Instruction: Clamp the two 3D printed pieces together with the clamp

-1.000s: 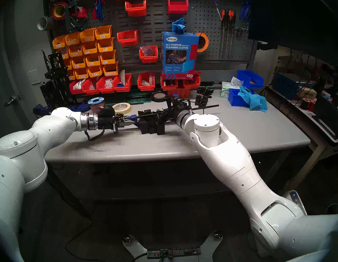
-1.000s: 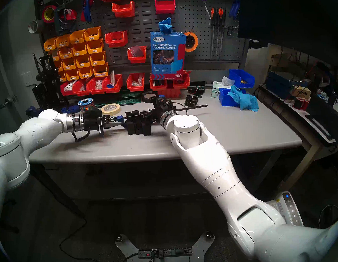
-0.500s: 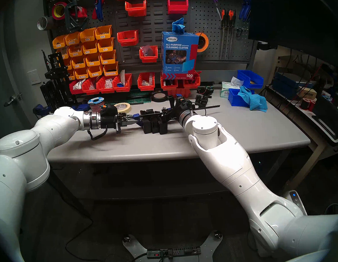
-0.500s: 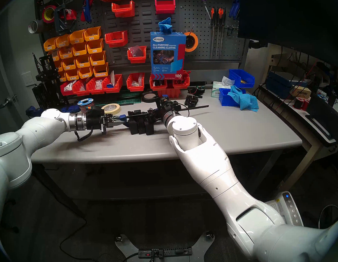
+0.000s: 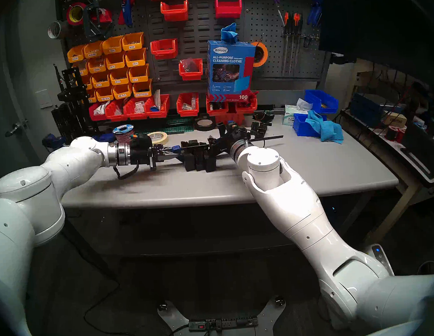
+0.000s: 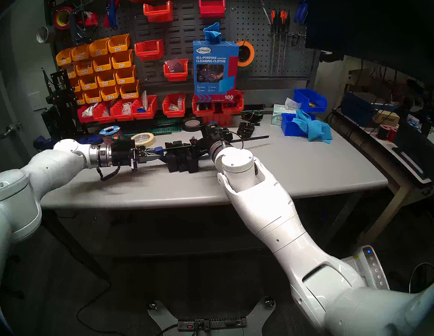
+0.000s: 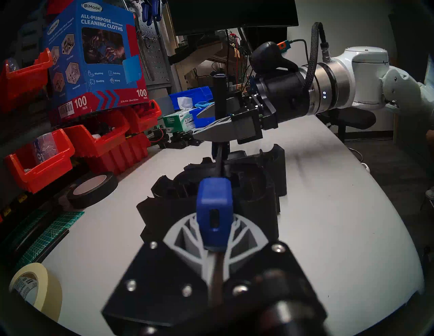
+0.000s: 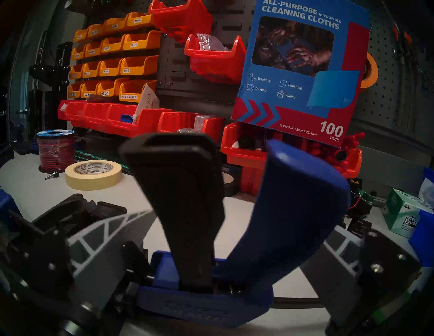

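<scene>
The two 3D printed pieces (image 5: 197, 161) (image 6: 182, 162) (image 7: 258, 192) stand side by side, black and blocky, mid-table under the clamp's bar (image 5: 267, 138) (image 6: 254, 138). My left gripper (image 5: 168, 154) (image 6: 150, 154) (image 7: 215, 218) is shut on the clamp's blue end jaw (image 7: 215, 206), left of the pieces. My right gripper (image 5: 213, 144) (image 7: 206, 124) (image 8: 234, 230) is open. Its fingers (image 8: 101, 244) stand either side of the black trigger (image 8: 185, 199) and blue handle (image 8: 300, 192), to the right of the pieces. The second blue jaw is mostly hidden.
A masking tape roll (image 5: 158, 137), wire spool (image 5: 123, 133) and black tape roll (image 5: 204, 124) lie behind the clamp. Small black parts (image 5: 259, 128) sit at the back. Red bins (image 5: 156, 106) line the back, and blue bins with a cloth (image 5: 322, 128) stand right.
My left arm has pushed a little to the right, and the clamp and the black pieces have shifted right with it. The right wrist has turned slightly; its fingers stay wide.
</scene>
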